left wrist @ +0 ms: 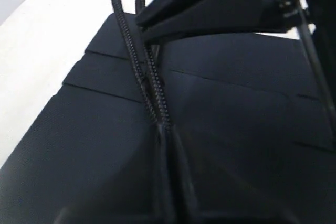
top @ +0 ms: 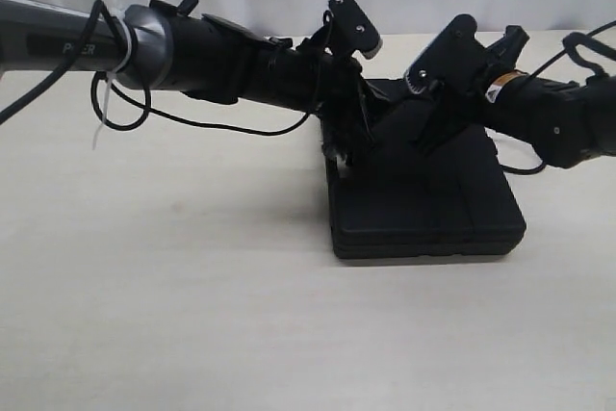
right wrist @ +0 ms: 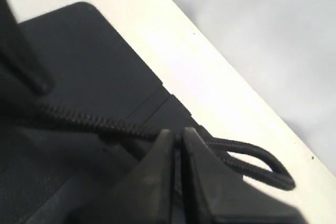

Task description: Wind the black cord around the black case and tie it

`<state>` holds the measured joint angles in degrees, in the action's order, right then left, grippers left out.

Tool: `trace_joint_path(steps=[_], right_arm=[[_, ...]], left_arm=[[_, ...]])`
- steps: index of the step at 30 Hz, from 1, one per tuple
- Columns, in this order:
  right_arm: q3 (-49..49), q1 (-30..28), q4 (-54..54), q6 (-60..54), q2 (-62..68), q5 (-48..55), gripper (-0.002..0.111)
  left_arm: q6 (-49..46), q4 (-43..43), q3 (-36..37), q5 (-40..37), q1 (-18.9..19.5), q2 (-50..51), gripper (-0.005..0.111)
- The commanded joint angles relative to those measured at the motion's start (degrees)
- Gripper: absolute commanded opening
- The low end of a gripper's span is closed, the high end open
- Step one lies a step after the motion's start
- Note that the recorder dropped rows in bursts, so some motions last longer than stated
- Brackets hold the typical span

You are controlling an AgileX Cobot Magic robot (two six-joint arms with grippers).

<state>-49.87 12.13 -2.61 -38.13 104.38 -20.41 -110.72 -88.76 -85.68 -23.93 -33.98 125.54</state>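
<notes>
Both jaws are clamping the thin black braided cord over the flat matte black plastic case.
The case is lying flat on the pale counter. Above its lid, the left jaws are pinching two cord strands together, and the right jaws are squeezing shut on the cord beside a small loop.

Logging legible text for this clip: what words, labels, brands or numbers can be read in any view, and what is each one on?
"P…ER": pale letters on the grey link of the left arm; the middle letters are hidden by a cable.
Small yellow-and-white sticker on the right arm: too small to read.
No lettering is visible on the black case or the black cord in any view.
</notes>
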Motion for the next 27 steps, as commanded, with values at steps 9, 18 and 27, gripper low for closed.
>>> trace_joint_path(steps=[9,18,27], right_arm=[[-0.05,-0.84,-0.84,-1.92,-4.64,12.95,0.004],[-2.68,-9.89,14.01,6.77,-6.6,16.77,0.047],[-21.89,-21.27,24.17,-5.45,9.85,45.87,0.045]], left_arm=[[-1.45,-0.32,-0.4,0.6,-0.03,-0.07,0.0],[-1.45,-0.32,-0.4,0.5,-0.03,-0.07,0.0],[-1.45,-0.32,-0.4,0.04,-0.03,-0.07,0.0]])
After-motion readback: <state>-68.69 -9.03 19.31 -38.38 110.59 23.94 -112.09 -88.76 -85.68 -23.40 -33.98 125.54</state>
